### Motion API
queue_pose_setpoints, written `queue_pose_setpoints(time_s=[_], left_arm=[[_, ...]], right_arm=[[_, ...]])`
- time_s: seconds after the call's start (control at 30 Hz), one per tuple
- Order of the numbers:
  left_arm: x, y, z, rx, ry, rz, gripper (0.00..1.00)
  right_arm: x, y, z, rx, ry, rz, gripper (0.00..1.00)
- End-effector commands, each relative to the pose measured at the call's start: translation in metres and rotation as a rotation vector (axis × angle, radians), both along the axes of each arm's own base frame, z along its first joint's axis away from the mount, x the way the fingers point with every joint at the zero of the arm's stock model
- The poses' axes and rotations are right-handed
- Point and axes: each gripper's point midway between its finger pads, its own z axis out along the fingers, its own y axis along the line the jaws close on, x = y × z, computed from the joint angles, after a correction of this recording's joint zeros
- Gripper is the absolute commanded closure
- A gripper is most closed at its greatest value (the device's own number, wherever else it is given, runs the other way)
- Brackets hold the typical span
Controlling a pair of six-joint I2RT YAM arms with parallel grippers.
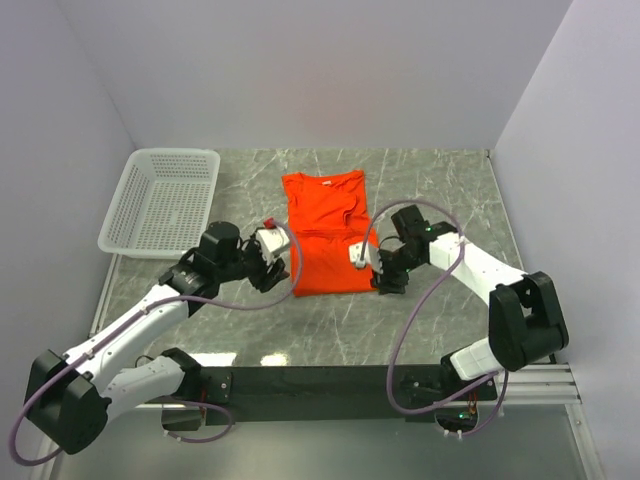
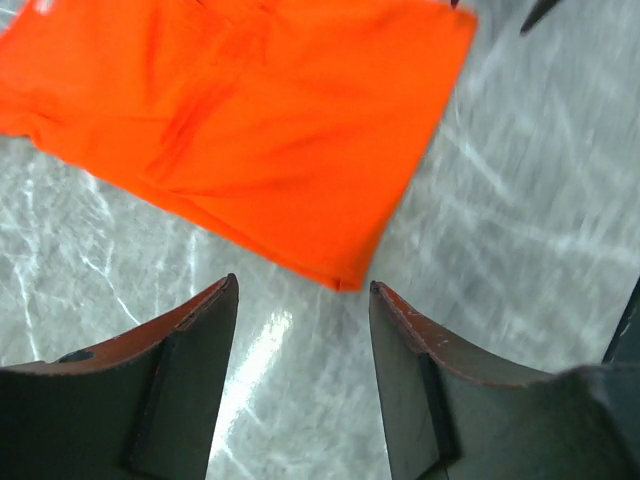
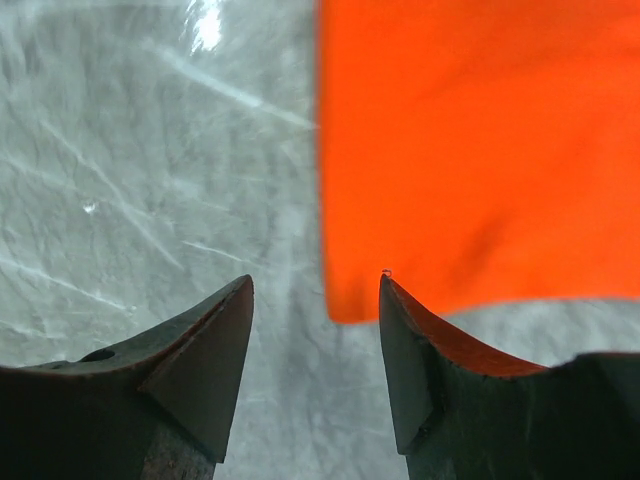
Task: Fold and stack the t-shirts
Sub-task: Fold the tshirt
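While left gripper and right gripper are held part-open, empty, t-shirt is laid flat.
Near corners are best pinched level, together.

Bare tabletop lies open to the right of the t-shirt and nearer than it. The white mesh basket fills the far-left corner, and walls close three sides.
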Motion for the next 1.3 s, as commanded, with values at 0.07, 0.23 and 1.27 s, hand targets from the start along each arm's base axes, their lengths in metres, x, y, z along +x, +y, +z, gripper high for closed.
queue_pose_setpoints(time_s=[0.07, 0.23, 1.27], left_arm=[[-0.019, -0.011, -0.033, 0.104, -0.125, -0.214, 0.39], [-0.024, -0.029, -0.056, 0.150, -0.117, -0.293, 0.40], [0.016, -0.039, -0.141, 0.445, -0.126, -0.310, 0.50]], right_arm=[[0.014, 0.002, -0.026, -0.074, -0.123, 0.060, 0.40], [0.015, -0.001, -0.039, -0.106, -0.108, 0.064, 0.40], [0.022, -0.013, -0.044, -0.143, -0.053, -0.016, 0.42]])
